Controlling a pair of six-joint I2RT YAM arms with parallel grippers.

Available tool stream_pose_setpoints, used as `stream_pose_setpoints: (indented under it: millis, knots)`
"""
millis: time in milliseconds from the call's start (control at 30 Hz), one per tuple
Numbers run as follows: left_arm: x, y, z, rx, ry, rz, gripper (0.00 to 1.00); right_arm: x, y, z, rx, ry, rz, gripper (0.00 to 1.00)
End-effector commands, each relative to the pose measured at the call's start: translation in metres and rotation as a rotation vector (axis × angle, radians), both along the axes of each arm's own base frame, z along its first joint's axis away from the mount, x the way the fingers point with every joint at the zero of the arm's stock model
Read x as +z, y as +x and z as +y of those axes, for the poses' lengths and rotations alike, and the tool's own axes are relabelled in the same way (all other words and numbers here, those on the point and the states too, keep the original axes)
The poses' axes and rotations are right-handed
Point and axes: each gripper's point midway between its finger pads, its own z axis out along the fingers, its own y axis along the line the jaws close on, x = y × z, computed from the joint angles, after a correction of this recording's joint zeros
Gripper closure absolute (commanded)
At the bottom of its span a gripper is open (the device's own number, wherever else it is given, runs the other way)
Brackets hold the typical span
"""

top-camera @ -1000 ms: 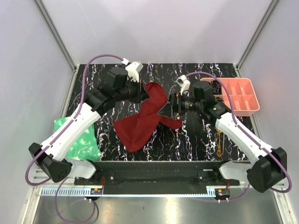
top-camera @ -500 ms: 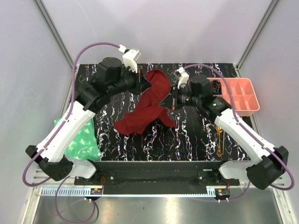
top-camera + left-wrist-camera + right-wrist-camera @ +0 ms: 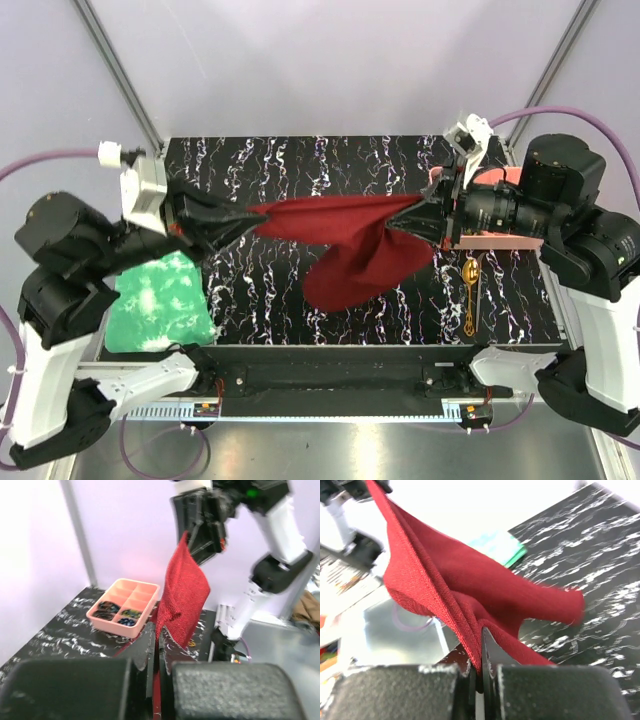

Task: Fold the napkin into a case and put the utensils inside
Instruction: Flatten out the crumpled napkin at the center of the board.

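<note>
The dark red napkin [image 3: 345, 240] hangs stretched in the air between both arms, its lower part sagging toward the black marbled table [image 3: 300, 160]. My left gripper [image 3: 250, 218] is shut on its left corner, and my right gripper [image 3: 400, 217] is shut on its right corner. In the left wrist view the napkin [image 3: 185, 590] runs from my pinched fingers [image 3: 159, 645] up to the other arm. In the right wrist view the cloth [image 3: 455, 595] is clamped between the closed fingers [image 3: 481, 652]. Gold utensils [image 3: 470, 295] lie on the table at the right, under the right arm.
A pink compartment tray [image 3: 500, 240] with dark coiled items sits at the right, mostly hidden behind the right arm; it also shows as the tray [image 3: 124, 605] in the left wrist view. A bright green crinkled sheet [image 3: 155, 305] lies at the table's left edge.
Both arms have lifted and pulled apart, left arm leftward, right arm rightward, stretching the napkin taut off the table. The right gripper has shut on the cloth's corner.
</note>
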Motion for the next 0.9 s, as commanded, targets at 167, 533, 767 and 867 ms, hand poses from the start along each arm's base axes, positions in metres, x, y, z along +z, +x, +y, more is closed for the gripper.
stream_pose_setpoints:
  millis: [167,533,767,867]
  knots:
    - [-0.008,0.053,0.026,0.317,-0.047,0.106,1.0,-0.065,0.076,-0.008,-0.281,-0.195,0.227,1.0]
    - [-0.211,0.279,0.089,1.074,0.31,0.626,1.0,-0.233,0.291,0.023,-0.265,-0.332,0.565,0.86]
    - [-0.307,0.335,0.184,1.457,0.456,0.763,1.0,-0.318,0.359,-0.028,-0.674,-0.623,0.581,0.32]
    - [-0.299,0.35,0.201,1.486,0.437,0.742,0.77,-0.339,0.337,-0.023,-0.658,-0.719,0.589,0.29]
